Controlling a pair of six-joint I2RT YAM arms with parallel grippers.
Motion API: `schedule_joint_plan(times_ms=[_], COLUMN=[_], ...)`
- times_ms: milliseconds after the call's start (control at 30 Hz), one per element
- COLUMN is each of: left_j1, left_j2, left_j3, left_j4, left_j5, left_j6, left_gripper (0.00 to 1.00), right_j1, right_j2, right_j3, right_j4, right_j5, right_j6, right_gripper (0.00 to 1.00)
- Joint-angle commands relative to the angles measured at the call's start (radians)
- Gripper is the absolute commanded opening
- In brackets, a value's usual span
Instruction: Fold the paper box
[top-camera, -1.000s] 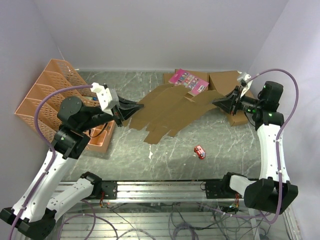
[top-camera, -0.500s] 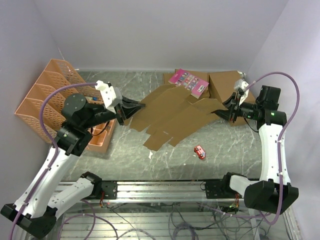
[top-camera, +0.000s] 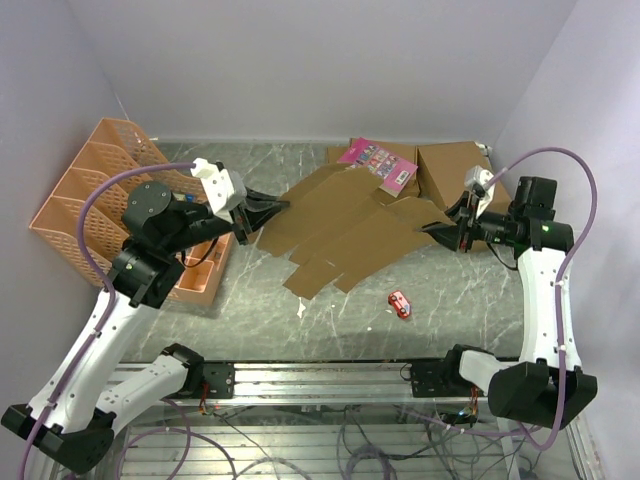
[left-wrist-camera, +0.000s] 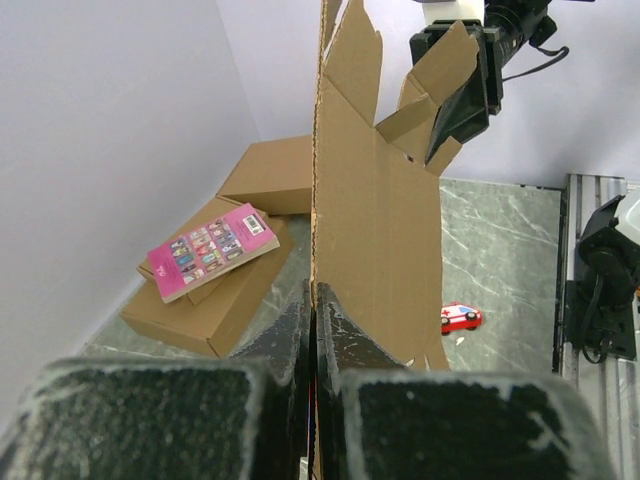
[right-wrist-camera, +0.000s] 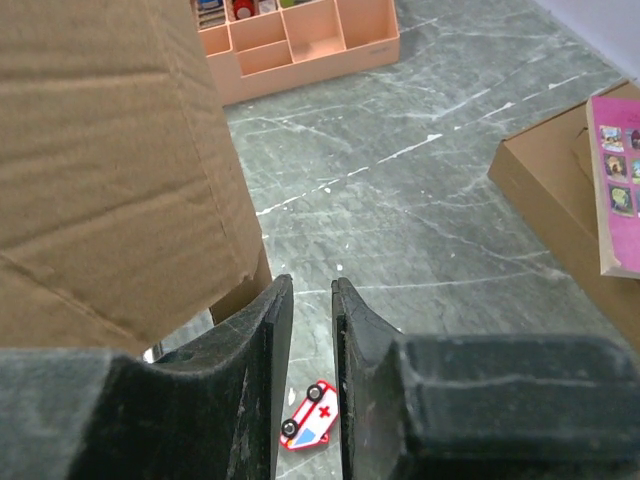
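- Over the middle of the table (top-camera: 250, 300), seen from above: the box (top-camera: 345, 225) is an unfolded sheet stretched between my two arms. Its left corner is in my left jaws and its right tip is at my right jaws. Whether its near flaps rest on the table I cannot tell. No flap stands up as a wall, so I judge the folding barely begun; this step is about getting the sheet held and placed. A toy car (top-camera: 399, 303) lies just in front of the sheet, and a booklet (top-camera: 377, 165) sits on one of the bigger boxes behind it.
- At my left wrist: my left jaws are pinched tight on the sheet's edge, and the card runs away from me edge-on. At its far end my right jaws sit close by a small bent flap; I cannot tell from here whether they touch it.
- At my right wrist: my right jaws stand narrowly apart with nothing between them, and the table and the toy car show through the gap. The card hangs just beside one finger, outside the gap.
- Next, as I judge it: my right jaws need a hold on a flap, or the sheet needs laying down so a crease can be pressed. Held at one corner, thin card will sag and swing, so the move should go slowly.
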Motion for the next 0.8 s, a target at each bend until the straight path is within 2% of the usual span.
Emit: schedule_joint_plan(times_ms=[0,200,400,667,767], left_j1=[0.006,0.008,0.010,0.010,0.011], left_j2=[0.009,0.022,0.016,0.027,0.034], left_j3=[0.044,0.046,0.003,-0.013,-0.002], left_j4=[0.000,-0.010,0.103,0.203,0.195], left_j5=[-0.018,-0.034,0.012,0.064,0.054], left_j6=[0.044,0.113,0.170,0.226,0.252], left_gripper=[0.07,0.07,0.07,0.07,0.07], right_j1=[0.006,0.006,0.007,0.010,0.010], right_j2=[0.016,0.029,0.021,0.038,0.033], right_j3=[-0.002,0.041,0.016,0.004,0.032], right_j4=[-0.088,-0.174,-0.134,-0.182,-0.214], right_j5=[-0.016,-0.035,-0.080,-0.134,-0.131], right_j6=[-0.090,-0.167,-0.122,-0.159,-0.172], right_gripper=[0.23,0.27,0.30,0.33,0.34])
